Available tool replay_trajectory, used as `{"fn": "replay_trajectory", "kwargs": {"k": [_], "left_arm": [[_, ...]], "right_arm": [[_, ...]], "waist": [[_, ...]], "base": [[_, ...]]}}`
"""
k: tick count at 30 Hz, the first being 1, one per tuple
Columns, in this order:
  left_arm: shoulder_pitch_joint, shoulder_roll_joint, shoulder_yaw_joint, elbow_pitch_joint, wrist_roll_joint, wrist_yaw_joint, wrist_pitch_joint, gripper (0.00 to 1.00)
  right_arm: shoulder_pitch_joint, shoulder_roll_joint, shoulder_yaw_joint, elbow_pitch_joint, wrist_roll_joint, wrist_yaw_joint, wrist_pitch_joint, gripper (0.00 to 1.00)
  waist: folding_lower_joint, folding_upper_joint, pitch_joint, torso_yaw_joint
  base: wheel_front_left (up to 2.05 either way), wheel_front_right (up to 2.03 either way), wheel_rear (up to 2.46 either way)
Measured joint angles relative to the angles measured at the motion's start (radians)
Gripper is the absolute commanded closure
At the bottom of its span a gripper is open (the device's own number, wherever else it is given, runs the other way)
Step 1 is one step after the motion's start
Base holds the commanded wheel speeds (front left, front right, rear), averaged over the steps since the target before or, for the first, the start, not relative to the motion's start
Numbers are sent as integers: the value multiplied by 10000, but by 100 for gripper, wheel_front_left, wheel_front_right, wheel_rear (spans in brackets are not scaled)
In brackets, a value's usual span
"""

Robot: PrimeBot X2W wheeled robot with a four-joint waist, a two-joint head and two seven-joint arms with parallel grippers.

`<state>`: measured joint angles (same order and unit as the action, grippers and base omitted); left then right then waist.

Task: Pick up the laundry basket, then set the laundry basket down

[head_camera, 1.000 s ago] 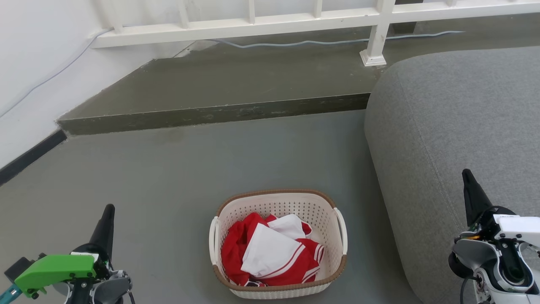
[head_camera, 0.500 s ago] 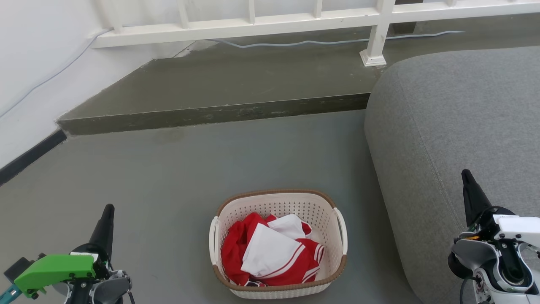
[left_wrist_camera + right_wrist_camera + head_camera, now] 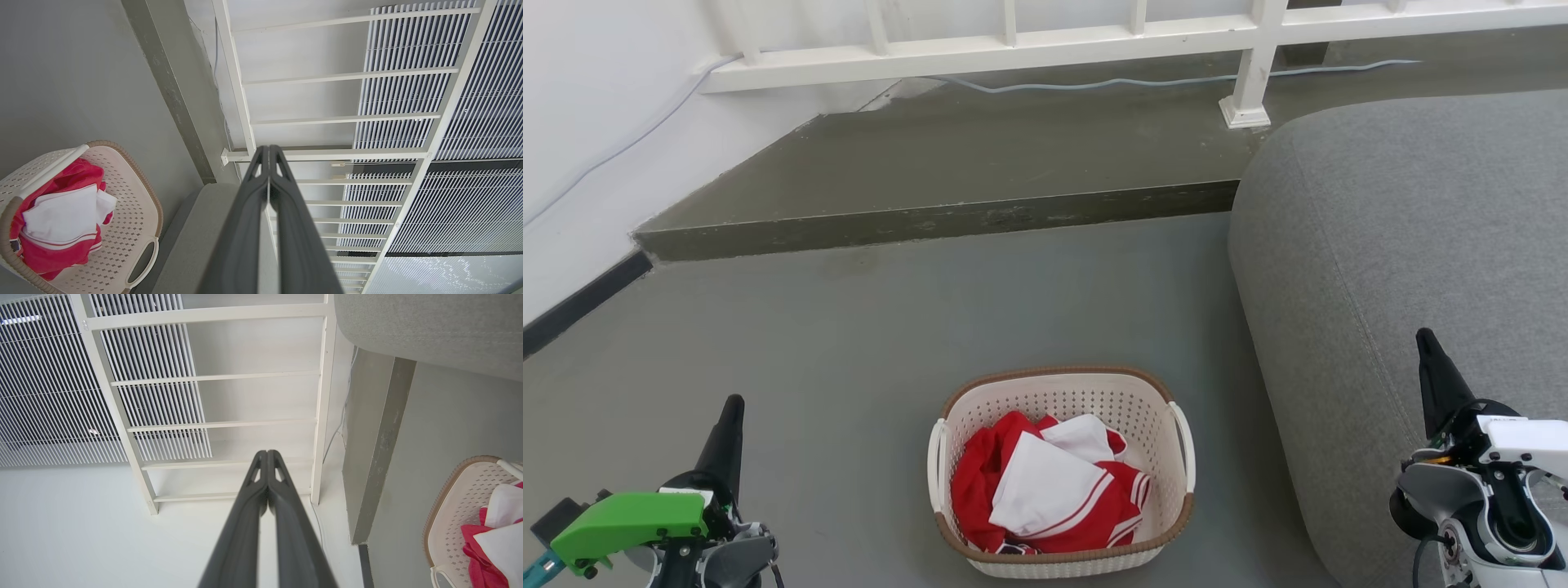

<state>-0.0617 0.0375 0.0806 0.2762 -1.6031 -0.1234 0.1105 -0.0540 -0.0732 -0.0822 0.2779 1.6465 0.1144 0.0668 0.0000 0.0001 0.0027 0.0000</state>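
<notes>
**Desk:** Where's the basket on your feed?

**Me:** On my head camera the small cream perforated plastic laundry basket (image 3: 1062,402), with its brown woven-look rim, stands upright on the grey floor (image 3: 849,343). It's low in the middle of the view, just beside the grey fabric sofa (image 3: 1405,245) on my right. Crumpled red and white clothes (image 3: 1045,490) lie inside it.

**Desk:** And your pincers?

**Me:** My left gripper (image 3: 267,149) has its two long dark fingers pressed together and holds nothing. It sits left of the basket, apart from it. My right gripper (image 3: 267,453) is likewise pinched closed and empty. I see it against the sofa, well apart from the basket's white side handle (image 3: 1186,445). Both point towards the white railing (image 3: 1094,37) beyond the raised dark step (image 3: 931,220).
</notes>
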Motion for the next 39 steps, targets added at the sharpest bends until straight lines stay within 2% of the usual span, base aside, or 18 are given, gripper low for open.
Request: {"fn": "replay_trajectory", "kwargs": {"k": [39], "left_arm": [[0,0,6,-2,0,0,0,100]], "right_arm": [[-6,19,-23,38,0,0,2,100]], "waist": [[0,0,0,-1]], "base": [[0,0,0]]}}
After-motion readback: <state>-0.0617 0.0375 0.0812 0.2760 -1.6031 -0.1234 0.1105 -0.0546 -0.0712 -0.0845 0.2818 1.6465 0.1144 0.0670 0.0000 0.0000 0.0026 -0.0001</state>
